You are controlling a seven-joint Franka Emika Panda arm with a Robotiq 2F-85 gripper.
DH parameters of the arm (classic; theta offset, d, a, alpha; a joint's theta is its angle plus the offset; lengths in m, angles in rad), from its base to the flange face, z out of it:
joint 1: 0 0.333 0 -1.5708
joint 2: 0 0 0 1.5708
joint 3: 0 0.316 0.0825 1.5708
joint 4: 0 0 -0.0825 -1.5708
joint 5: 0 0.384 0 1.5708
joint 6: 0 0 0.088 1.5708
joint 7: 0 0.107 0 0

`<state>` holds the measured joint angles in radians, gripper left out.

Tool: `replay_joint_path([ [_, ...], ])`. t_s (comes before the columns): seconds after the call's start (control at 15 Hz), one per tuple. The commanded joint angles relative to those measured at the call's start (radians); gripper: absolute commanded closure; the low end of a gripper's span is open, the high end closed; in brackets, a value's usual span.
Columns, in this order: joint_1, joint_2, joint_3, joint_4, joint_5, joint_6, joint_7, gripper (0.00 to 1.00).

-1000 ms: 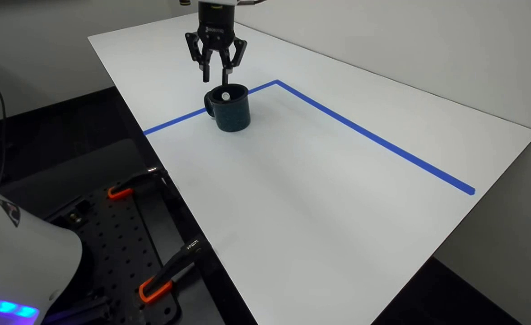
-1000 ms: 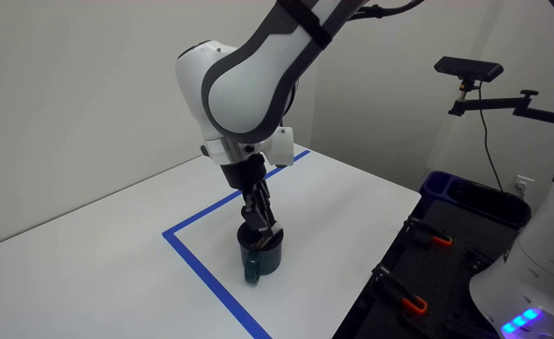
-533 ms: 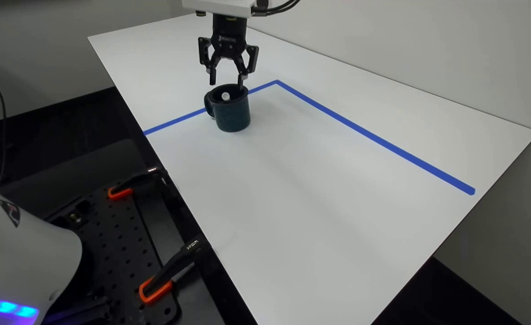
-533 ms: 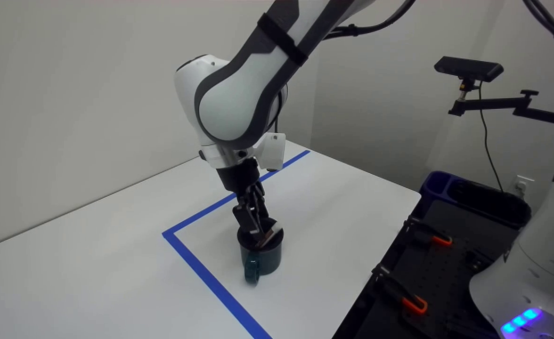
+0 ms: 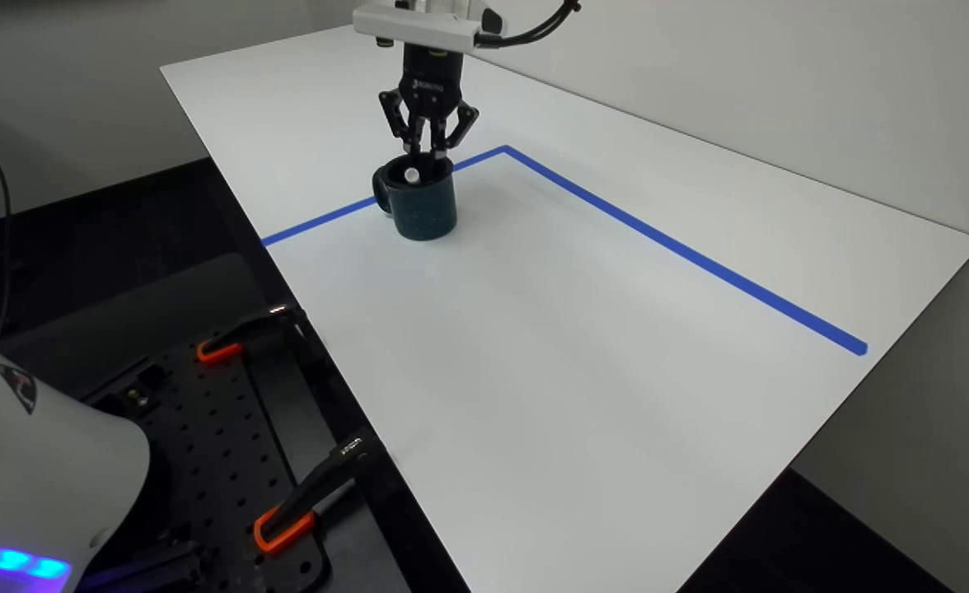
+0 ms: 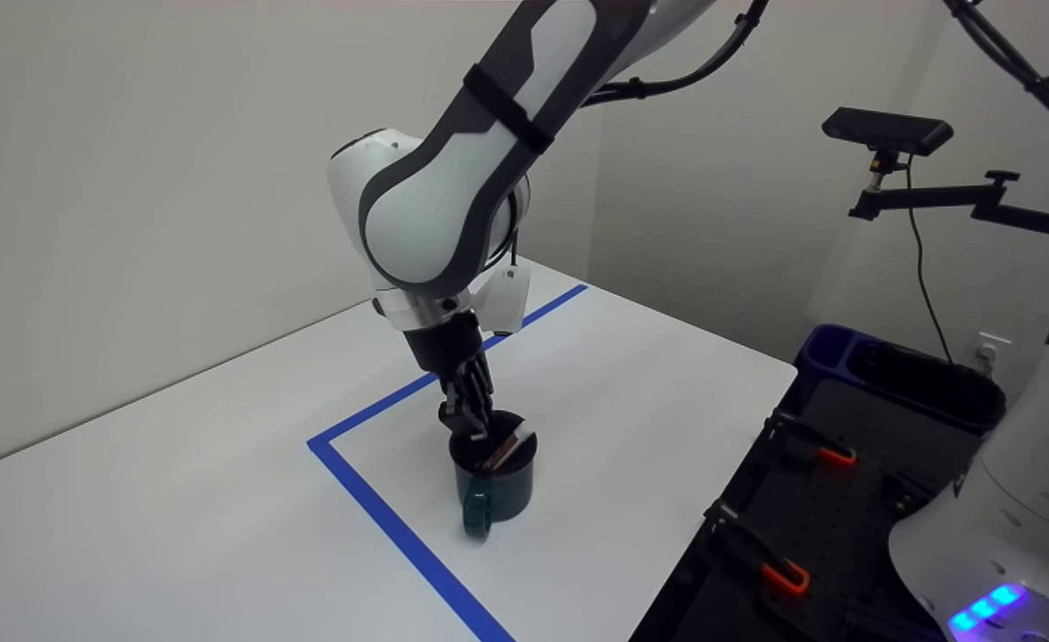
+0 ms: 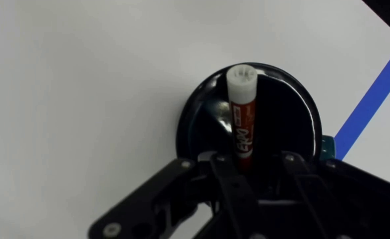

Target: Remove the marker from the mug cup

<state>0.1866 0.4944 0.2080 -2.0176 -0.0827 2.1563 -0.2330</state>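
Note:
The dark teal mug cup stands upright on the white table, and its handle shows in both exterior views. The marker, with a white end and red label, leans inside it, white end at the rim. It also shows in both exterior views. My gripper points down with its fingertips at and inside the mug's mouth. Its fingers stand fairly close together, either side of the marker's lower part in the wrist view. The tips are lost in the dark; whether they touch the marker is hidden.
Blue tape marks lines on the table. The table's near edge has black clamps with orange parts. A wall stands behind the table. A dark blue bin and a camera arm stand off the table.
My gripper has come lower and shifted over the mug, toward the right in an exterior view. Its fingers have moved closer together. The mug and marker look unmoved.

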Motion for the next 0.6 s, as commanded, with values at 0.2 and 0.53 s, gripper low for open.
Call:
replay_joint_path([
  [0.2,-0.004,0.018,-0.009,0.005,-0.014,-0.015,-0.015,0.60],
  [0.53,-0.004,0.021,-0.013,-0.001,-0.017,-0.017,-0.011,0.67],
])
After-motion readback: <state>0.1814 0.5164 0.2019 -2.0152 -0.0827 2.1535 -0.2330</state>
